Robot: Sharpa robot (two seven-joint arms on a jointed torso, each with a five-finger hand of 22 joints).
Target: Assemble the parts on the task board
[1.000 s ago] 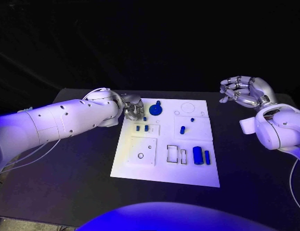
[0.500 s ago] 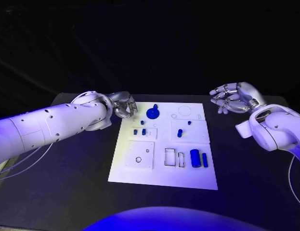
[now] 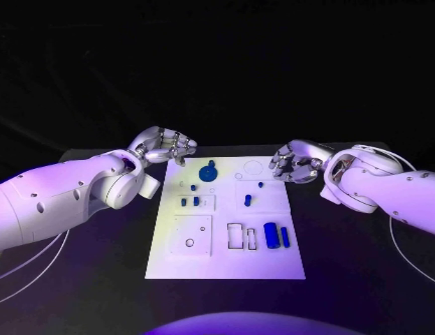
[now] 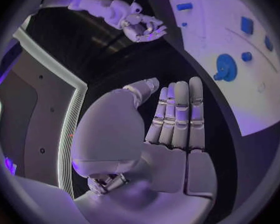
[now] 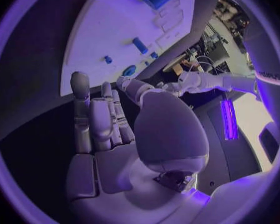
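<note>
Both hands are hanging empty, fingers partly curled: left hand [image 3: 165, 146] beside the task board's [image 3: 225, 262] far-left corner, right hand [image 3: 294, 165] at its far-right edge, likely lining up for the scattered blue parts [image 3: 271, 234].

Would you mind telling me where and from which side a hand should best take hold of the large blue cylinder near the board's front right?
The large blue cylinder lies flat on the task board, long axis running front to back. Probably best gripped around its middle, from above, fingers closing across its round sides. A thin blue bar lies close to its right, so that gap looks tight. The right hand holds nothing and is nearer.
</note>
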